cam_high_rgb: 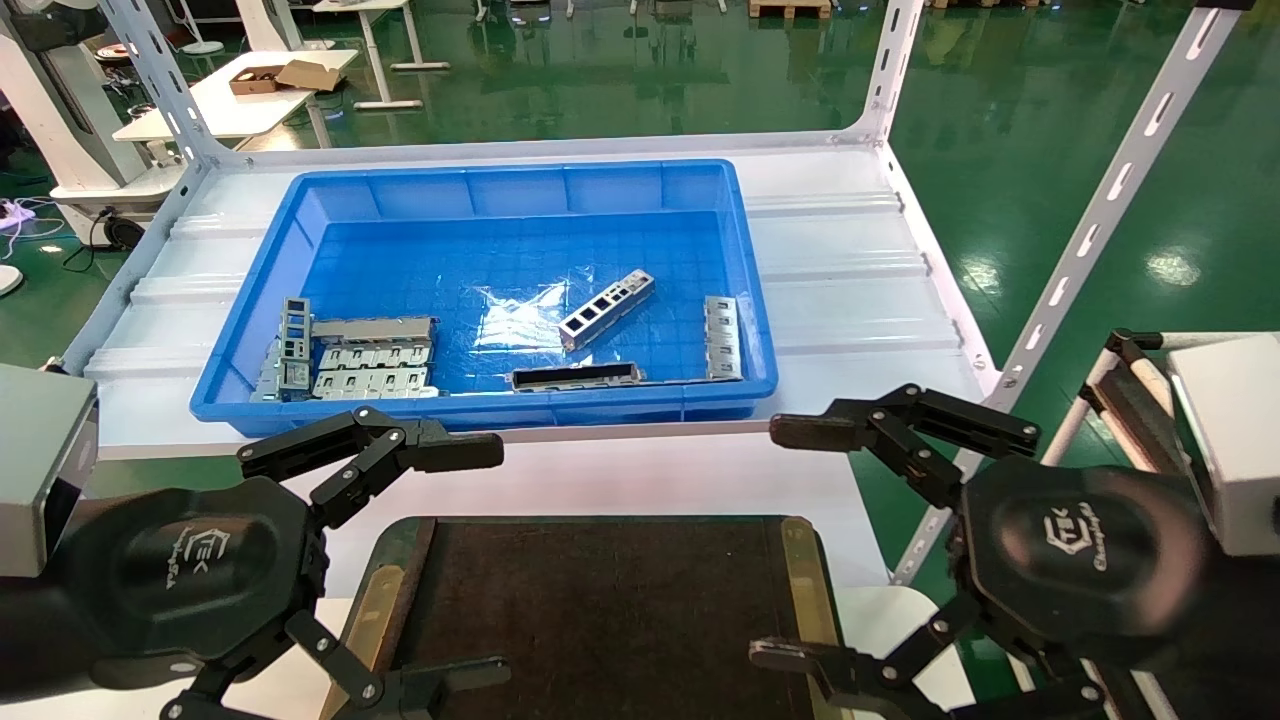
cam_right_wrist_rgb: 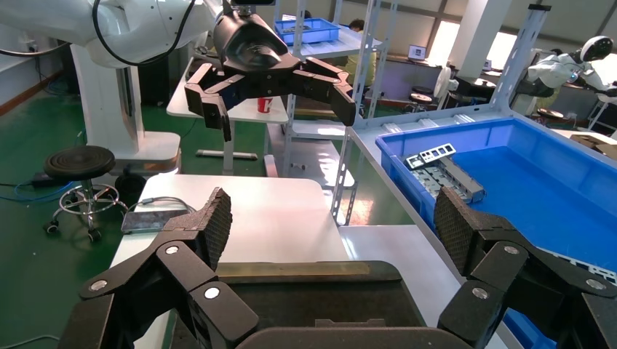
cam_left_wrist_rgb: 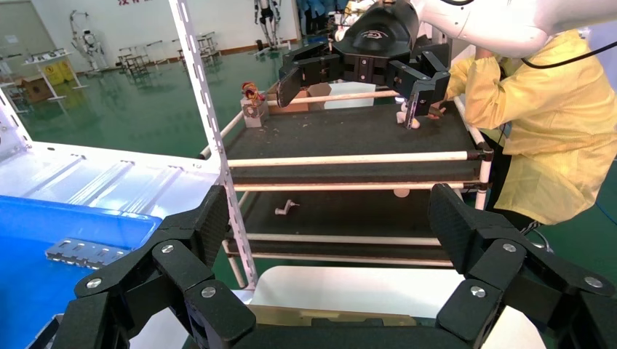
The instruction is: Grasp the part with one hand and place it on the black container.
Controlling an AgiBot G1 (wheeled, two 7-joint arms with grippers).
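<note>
The part (cam_high_rgb: 606, 309), a small silver-grey strip with a row of square cutouts, lies slantwise on the floor of the blue bin (cam_high_rgb: 500, 180), right of centre. The black container (cam_high_rgb: 600, 600), a flat dark tray with brass side rails, sits in front of the bin and has nothing on it. My left gripper (cam_high_rgb: 490, 560) is open and empty over the tray's left rail. My right gripper (cam_high_rgb: 775, 543) is open and empty over its right rail. Both are well short of the bin. The tray also shows between the fingers in the right wrist view (cam_right_wrist_rgb: 313, 298).
The bin also holds a stack of wider grey plates (cam_high_rgb: 370, 355) at its left, a longer dark-faced strip (cam_high_rgb: 575, 376) at the front and another cutout strip (cam_high_rgb: 722, 338) by the right wall. White slotted uprights (cam_high_rgb: 1090, 230) frame the shelf. A person in yellow (cam_left_wrist_rgb: 546, 131) stands by a rack.
</note>
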